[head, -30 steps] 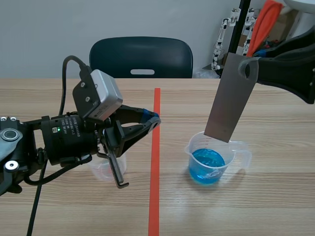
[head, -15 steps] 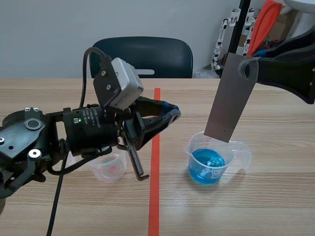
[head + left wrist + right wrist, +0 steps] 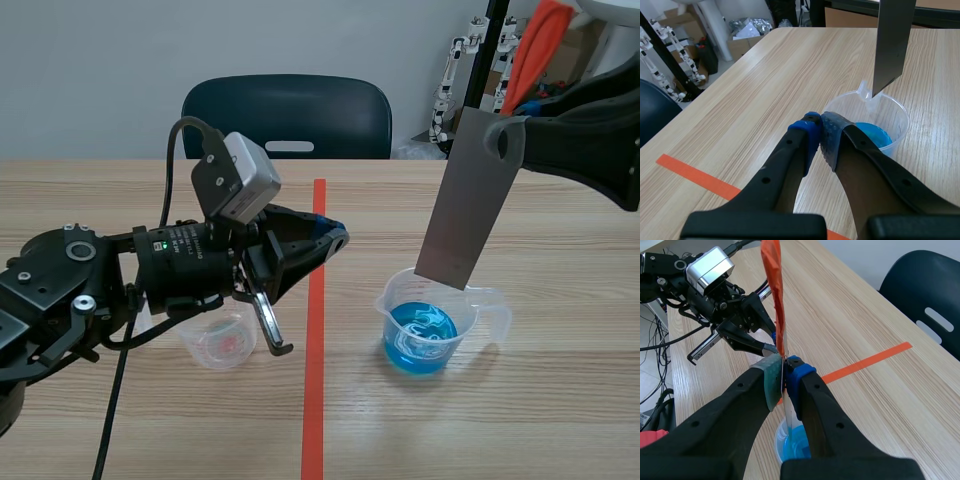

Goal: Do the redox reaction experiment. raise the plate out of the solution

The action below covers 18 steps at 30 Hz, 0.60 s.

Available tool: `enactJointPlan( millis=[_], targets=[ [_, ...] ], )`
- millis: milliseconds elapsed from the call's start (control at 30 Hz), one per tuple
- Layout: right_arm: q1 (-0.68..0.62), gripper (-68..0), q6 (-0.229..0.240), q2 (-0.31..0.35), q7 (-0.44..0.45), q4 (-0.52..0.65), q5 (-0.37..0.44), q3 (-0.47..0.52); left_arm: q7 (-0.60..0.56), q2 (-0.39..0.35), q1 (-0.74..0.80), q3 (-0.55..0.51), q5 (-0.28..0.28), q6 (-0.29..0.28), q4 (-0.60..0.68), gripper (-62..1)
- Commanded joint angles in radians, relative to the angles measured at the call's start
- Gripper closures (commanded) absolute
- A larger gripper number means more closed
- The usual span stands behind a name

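A grey metal plate point(image 3: 468, 195) hangs upright over a clear beaker point(image 3: 395, 300) of blue solution point(image 3: 421, 337). Its lower edge is at about rim height, above the liquid. My right gripper point(image 3: 506, 140) comes in from the upper right and is shut on the plate's top end. In the right wrist view the plate point(image 3: 774, 295) shows edge-on between the fingers of the right gripper point(image 3: 785, 371), with an orange-red strip above and the beaker point(image 3: 790, 446) below. My left gripper point(image 3: 335, 238) hovers shut and holds nothing, left of the beaker. Ahead of the left gripper point(image 3: 820, 125) are the plate point(image 3: 892, 45) and the beaker point(image 3: 892, 107).
A small clear plastic cup point(image 3: 220, 345) with a reddish trace inside stands under my left arm. A dark chair point(image 3: 287, 118) is behind the table's far edge. An orange-red tape line point(image 3: 316, 330) runs down the table's middle.
My left arm swung to the right toward the tape line, then drew back slightly. The plate and the right gripper have kept still. The blue solution shows ripples now.
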Motion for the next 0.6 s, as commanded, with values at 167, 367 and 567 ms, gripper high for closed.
enactJointPlan(
  millis=[167,367,567],
  targets=[
    [0.014,-0.6,0.0,0.013,0.026,0.008,0.011,0.023,-0.019,0.024,-0.02,0.057,-0.014,-0.002,0.017,-3.2],
    [0.014,-0.6,0.0,0.013,0.029,0.008,0.011,0.023,-0.023,0.031,-0.034,0.12,-0.015,-0.002,0.017,-3.2],
    [0.014,-0.6,0.0,0.013,0.028,0.008,0.011,0.023,-0.022,0.041,-0.034,0.12,-0.02,-0.002,0.017,-3.2]
  ],
)
